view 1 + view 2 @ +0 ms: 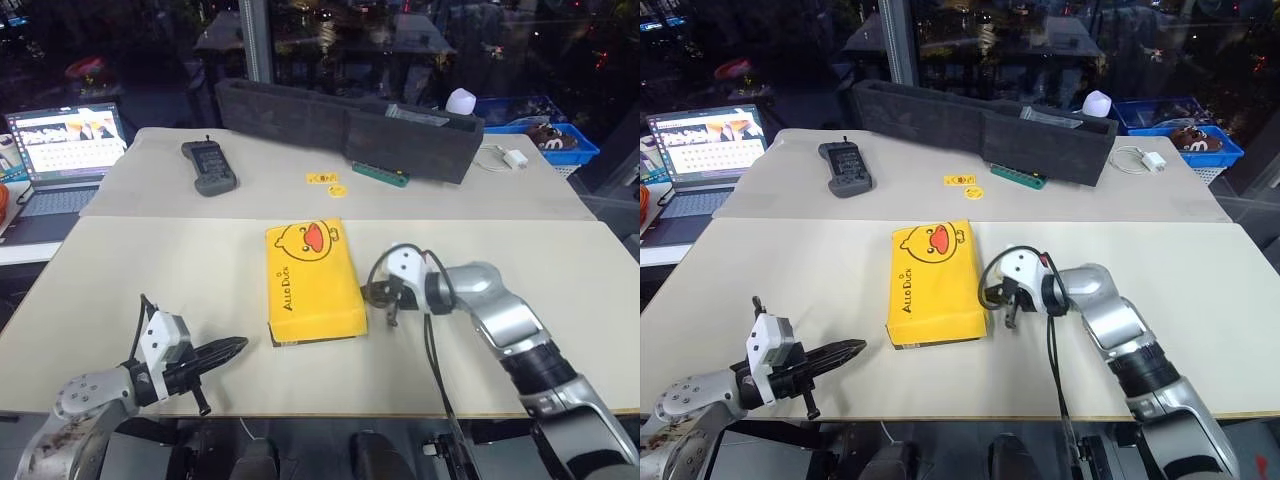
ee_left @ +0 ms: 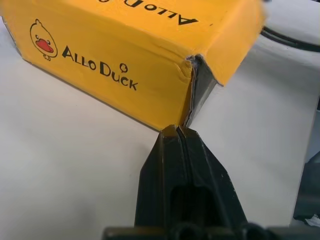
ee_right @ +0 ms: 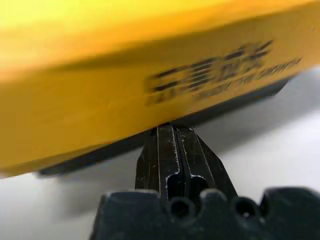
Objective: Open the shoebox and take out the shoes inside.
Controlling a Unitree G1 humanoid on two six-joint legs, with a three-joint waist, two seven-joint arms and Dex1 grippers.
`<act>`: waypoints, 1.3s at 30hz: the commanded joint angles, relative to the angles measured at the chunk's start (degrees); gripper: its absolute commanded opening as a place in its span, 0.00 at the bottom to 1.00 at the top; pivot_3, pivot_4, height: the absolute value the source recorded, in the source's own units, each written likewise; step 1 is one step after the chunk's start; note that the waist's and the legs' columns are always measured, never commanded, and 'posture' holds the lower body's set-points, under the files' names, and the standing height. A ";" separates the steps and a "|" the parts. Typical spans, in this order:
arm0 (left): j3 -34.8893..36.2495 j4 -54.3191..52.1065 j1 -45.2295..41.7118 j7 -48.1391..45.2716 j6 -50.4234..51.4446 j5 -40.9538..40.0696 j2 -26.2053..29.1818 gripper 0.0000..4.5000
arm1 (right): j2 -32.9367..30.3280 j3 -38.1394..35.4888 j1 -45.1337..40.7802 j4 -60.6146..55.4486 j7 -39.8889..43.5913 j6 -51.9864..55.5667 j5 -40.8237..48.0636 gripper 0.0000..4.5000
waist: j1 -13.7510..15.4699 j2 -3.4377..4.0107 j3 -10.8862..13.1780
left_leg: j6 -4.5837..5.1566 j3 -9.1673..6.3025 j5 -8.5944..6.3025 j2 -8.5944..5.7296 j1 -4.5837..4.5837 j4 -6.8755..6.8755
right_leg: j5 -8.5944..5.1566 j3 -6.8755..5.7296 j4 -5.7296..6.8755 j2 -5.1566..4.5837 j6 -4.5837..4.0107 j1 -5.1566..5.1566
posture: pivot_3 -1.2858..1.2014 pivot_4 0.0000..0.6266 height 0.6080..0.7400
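Left fingers (image 1: pixel 236 346), shoebox (image 1: pixel 312 280), right fingers (image 1: pixel 386 304)

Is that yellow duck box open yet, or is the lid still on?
Shut. The yellow lid sits flat over the shoebox, its dark base showing only below the lid's edge. No shoes are visible.

Shoebox (image 2: pixel 125 55), just ahead of my left fingers (image 2: pixel 186 165): "ALLO DUCK" in black on the yellow lid's side wall and top. Print facing my right fingers (image 3: pixel 176 150): too blurred to read.
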 commanded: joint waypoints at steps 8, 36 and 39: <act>-1.24 0.05 -1.93 -0.21 -1.22 0.46 1.60 0.00 | 4.98 -6.18 -17.17 -11.90 2.80 5.66 9.08 0.00 | -0.81 0.18 0.11 | 0.00 0.02 0.00 0.01 0.00 -0.01 | -0.01 0.00 0.06 0.00 -0.02 -0.09 | 0.52 0.24 0.81; 17.44 -26.94 23.82 7.18 5.52 -13.99 2.47 0.00 | 2.59 -11.56 -9.29 -10.90 -5.33 12.04 13.51 0.00 | -0.32 0.19 0.13 | 0.02 0.05 -0.01 0.07 -0.16 -0.14 | -0.38 -0.02 0.24 0.01 -0.66 -0.38 | 0.52 0.24 0.81; 22.02 -25.62 19.88 10.36 8.88 -19.32 5.12 0.00 | 1.61 -11.14 -8.73 -11.06 -4.40 12.58 13.42 0.00 | -0.33 0.20 0.14 | 0.02 0.01 -0.01 0.09 -0.04 -0.14 | -0.37 -0.03 0.34 0.08 -0.72 -0.39 | 0.52 0.24 0.81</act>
